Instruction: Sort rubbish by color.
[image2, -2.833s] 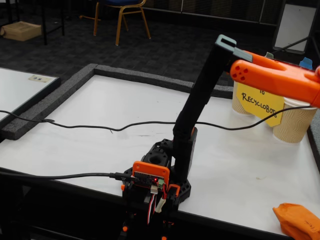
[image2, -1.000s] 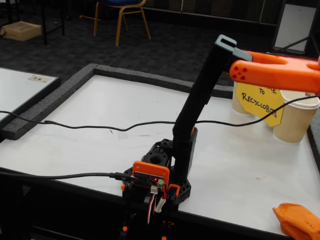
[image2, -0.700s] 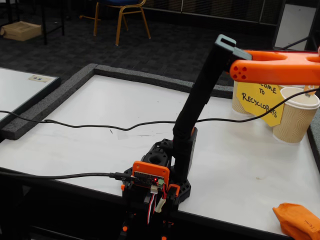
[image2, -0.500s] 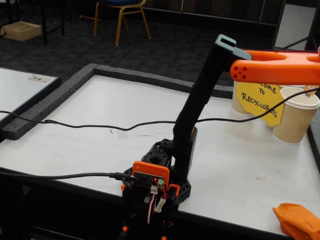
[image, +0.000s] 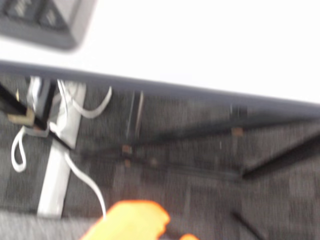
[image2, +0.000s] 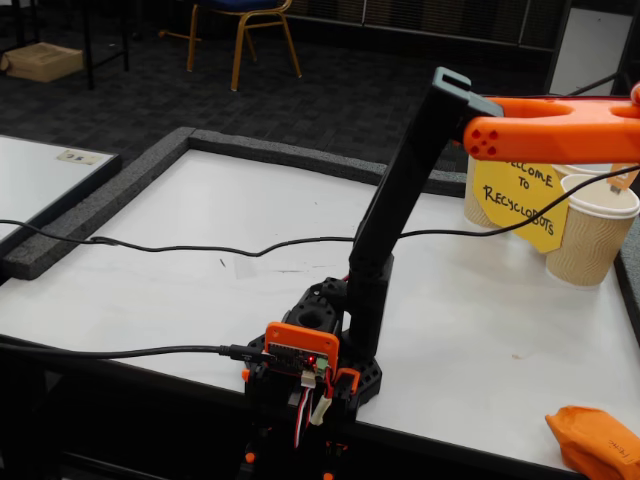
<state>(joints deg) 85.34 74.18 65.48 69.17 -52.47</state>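
You hover arm over paper cups (image2: 593, 232); pincer out of frame, state unknown. Orange wad (image2: 594, 442) at 5 o'clock, next pickup.

The arm (image2: 400, 200) is showing a black upright link, an orange forearm (image2: 560, 125) with small holes, a black base (image2: 320, 345) carrying an orange board holder with a glowing red light, and a trailing black cable (image2: 150, 248).
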